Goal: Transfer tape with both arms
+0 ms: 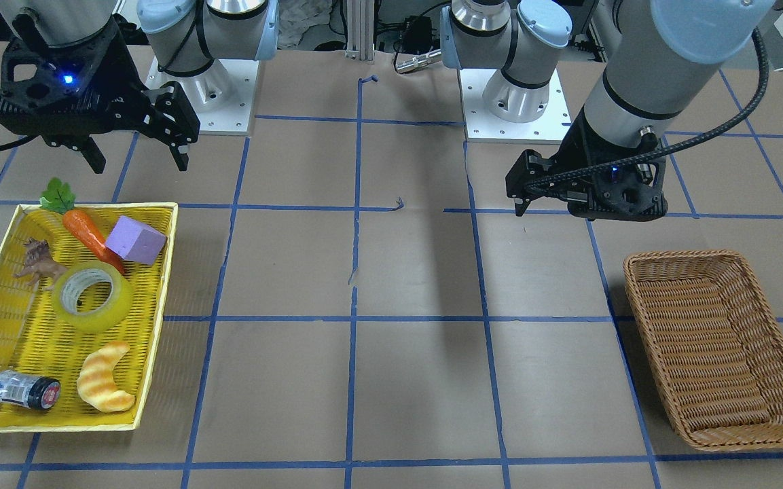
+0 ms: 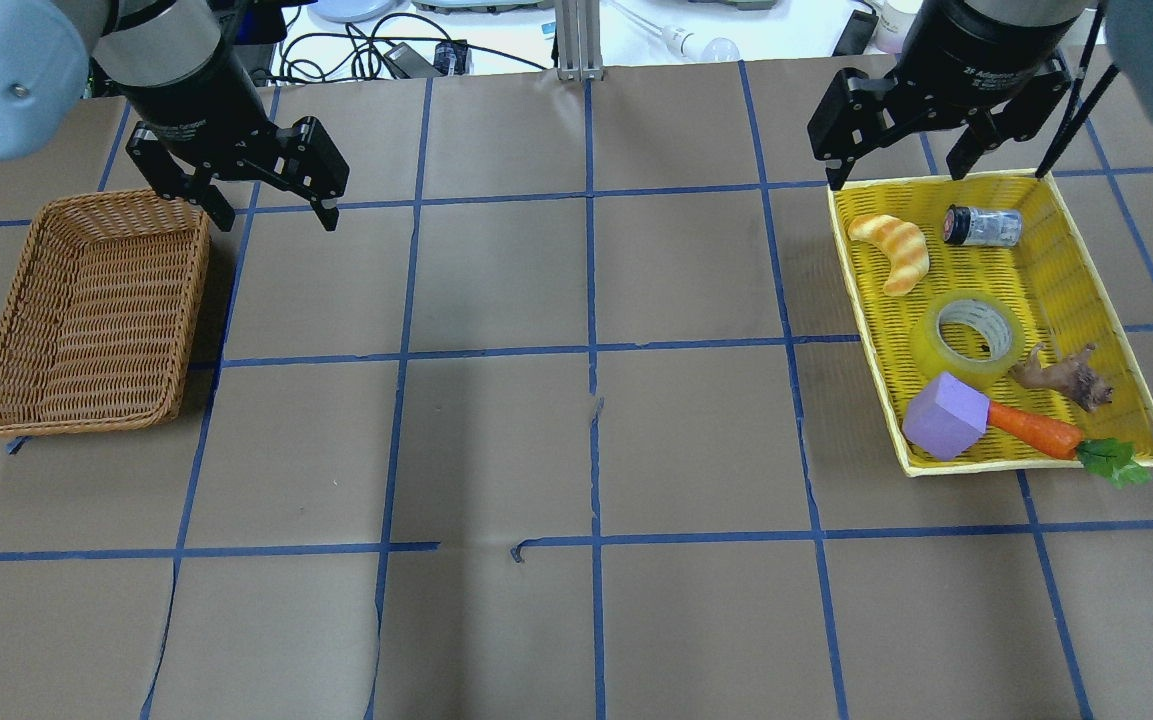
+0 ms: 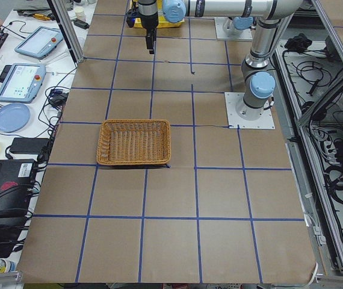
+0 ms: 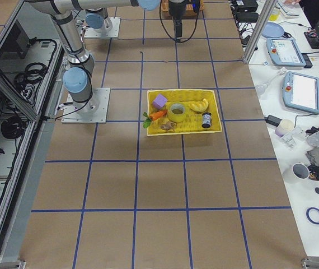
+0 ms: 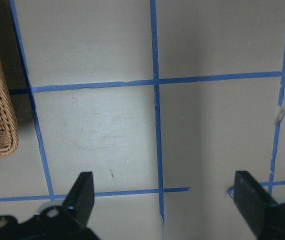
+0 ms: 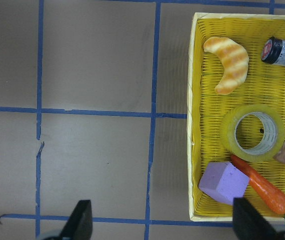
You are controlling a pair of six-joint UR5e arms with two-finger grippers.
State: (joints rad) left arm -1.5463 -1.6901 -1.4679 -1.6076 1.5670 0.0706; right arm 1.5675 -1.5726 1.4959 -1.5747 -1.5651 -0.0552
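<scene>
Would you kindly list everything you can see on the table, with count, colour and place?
yellow tray: one, yellow, robot's right side.
tape: one, translucent yellow-green, flat in tray's middle.
croissant: one, striped yellow-orange, in tray.
jar: one, clear with black cap, lying in tray.
purple block: one, purple, in tray beside carrot.
carrot: one, orange with green leaves, in tray.
animal figure: one, brown, in tray.
wicker basket: one, brown, robot's left side.
left gripper: one, black, open, beside basket.
right gripper: one, black, open, above tray's edge.

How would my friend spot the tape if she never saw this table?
Find the yellow tray. In its middle, between the croissant and the purple block, lies the tape. It is the only see-through yellow-green ring.
</scene>
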